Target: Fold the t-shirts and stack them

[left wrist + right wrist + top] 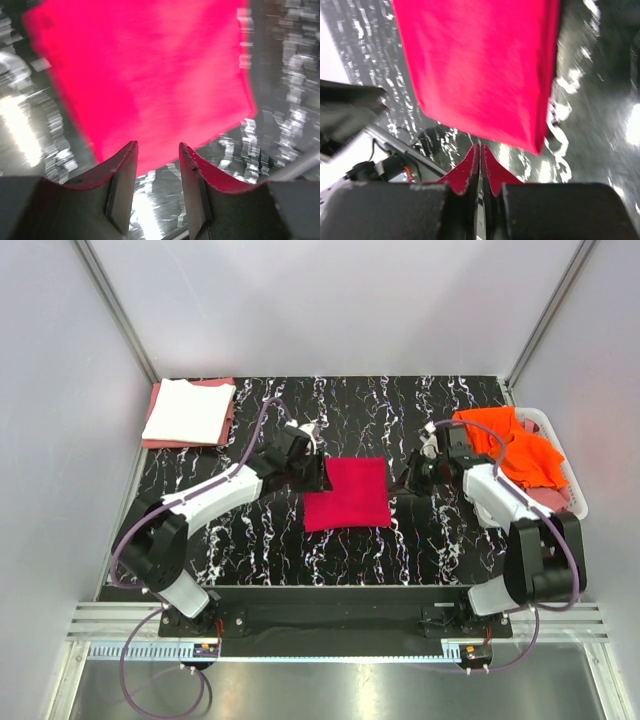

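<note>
1. The red shirt lies folded flat in the middle of the desk. It is a nearly square patch, its near edge a little wider than its far edge and its sides slightly askew to the desk's edges.
2. Its collar and sleeves are folded out of sight, so I cannot tell which way it points. It is too square to show a clear long axis.
3. The left gripper sits at the shirt's far left corner. Its fingers stand moderately apart with nothing between them, and only the shirt's edge and the desk lie beyond. That wrist view is blurred.
4. The right gripper is just beside the shirt's right edge. Its fingers are pressed together and empty, the tips stopping short of the shirt's corner.
5. In the desk's far left corner a folded white shirt rests on a pink shirt, which shows only as a rim.
6. At the right edge, crumpled orange cloth fills a white basket. How many shirts it holds cannot be told. The cloth and the right arm hide most of the basket.
</note>
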Controlling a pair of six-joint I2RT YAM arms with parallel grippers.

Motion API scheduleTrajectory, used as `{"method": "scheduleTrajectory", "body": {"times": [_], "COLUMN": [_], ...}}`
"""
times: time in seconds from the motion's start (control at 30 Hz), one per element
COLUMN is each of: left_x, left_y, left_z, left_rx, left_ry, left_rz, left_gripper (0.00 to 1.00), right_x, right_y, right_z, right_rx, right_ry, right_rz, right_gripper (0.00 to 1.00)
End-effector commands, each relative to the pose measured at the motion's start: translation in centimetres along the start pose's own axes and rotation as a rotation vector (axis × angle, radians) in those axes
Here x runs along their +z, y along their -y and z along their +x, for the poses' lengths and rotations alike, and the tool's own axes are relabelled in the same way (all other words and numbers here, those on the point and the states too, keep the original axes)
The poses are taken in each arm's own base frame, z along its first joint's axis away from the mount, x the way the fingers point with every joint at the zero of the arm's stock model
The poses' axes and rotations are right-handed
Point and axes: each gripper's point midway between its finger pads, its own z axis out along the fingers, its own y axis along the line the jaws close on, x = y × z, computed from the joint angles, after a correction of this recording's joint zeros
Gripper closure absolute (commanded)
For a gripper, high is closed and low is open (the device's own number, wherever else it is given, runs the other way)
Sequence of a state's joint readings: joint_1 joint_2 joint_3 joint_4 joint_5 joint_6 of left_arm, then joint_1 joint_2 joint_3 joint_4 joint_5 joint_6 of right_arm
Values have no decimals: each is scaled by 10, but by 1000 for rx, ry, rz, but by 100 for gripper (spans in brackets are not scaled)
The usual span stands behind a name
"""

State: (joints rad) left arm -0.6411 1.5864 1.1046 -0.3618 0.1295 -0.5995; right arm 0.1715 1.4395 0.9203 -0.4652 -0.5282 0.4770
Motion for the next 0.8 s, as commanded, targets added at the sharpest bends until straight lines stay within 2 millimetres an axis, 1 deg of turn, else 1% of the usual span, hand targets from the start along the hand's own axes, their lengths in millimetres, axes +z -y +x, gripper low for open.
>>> {"method": "scheduleTrajectory", "body": {"times": [0.0, 0.03, 0.07, 0.1, 0.13, 0.17, 0.2, 0.27, 0.3, 0.37, 0.4, 0.47, 0.5, 0.53, 0.57, 0.6, 0.63, 0.67, 0.7, 0.73, 0.77], "left_x": [15, 26, 33, 46, 52, 59, 66, 70, 68, 62, 51, 38, 25, 19, 14, 10, 9, 8, 13, 15, 18], "left_y": [40, 38, 35, 25, 18, 6, -8, -25, -33, -36, -29, -29, -23, -27, -26, -27, -35, -34, -42, -44, -41], "left_z": [6, 16, 21, 32, 39, 42, 56, 62, 66, 60, 49, 30, 16, 4, -8, -17, -25, -33, -37, -38, -40], "left_rx": [34, 33, 33, 29, 34, 29, 21, 21, 19, 41, 53, 76, 76, 66, 63, 59, 61, 66, 63, 58, 54], "left_ry": [-27, -56, -62, -90, -103, -97, -130, -135, -153, -140, -114, -59, -22, -4, 18, 34, 42, 42, 32, 24, 13], "left_rz": [191, 184, 176, 145, 118, 68, 23, -51, -88, -117, -113, -134, -120, -112, -103, -100, -109, -102, -113, -108, -82], "left_gripper": [58, 58, 58, 59, 59, 59, 60, 60, 60, 60, 60, 58, 57, 55, 54, 52, 51, 51, 51, 52, 52], "right_x": [19, 25, 32, 44, 50, 56, 63, 68, 69, 64, 56, 46, 40, 39, 40, 42, 46, 52, 56, 59, 64], "right_y": [-17, -13, -10, 1, 9, 23, 35, 43, 41, 34, 24, 15, 7, 7, 6, 6, 7, 5, 4, 3, -1], "right_z": [-6, -6, -7, -2, 0, -2, 1, 3, 2, 1, -6, -13, -22, -25, -33, -36, -38, -42, -42, -44, -47], "right_rx": [-32, -26, -33, -19, -20, -19, -20, -16, -11, -7, -18, -33, -57, -66, -85, -92, -94, -97, -101, -100, -108], "right_ry": [-65, -76, -79, -108, -115, -102, -115, -129, -130, -126, -98, -65, -34, -30, -18, -21, -29, -48, -60, -71, -86], "right_rz": [-114, -115, -122, -105, -88, -27, 6, 32, 28, 14, -3, -12, -21, -11, -3, 0, 1, -18, -29, -42, -65], "right_gripper": [91, 91, 92, 92, 93, 93, 93, 93, 93, 89, 86, 82, 77, 75, 73, 71, 70, 70, 69, 70, 70]}}
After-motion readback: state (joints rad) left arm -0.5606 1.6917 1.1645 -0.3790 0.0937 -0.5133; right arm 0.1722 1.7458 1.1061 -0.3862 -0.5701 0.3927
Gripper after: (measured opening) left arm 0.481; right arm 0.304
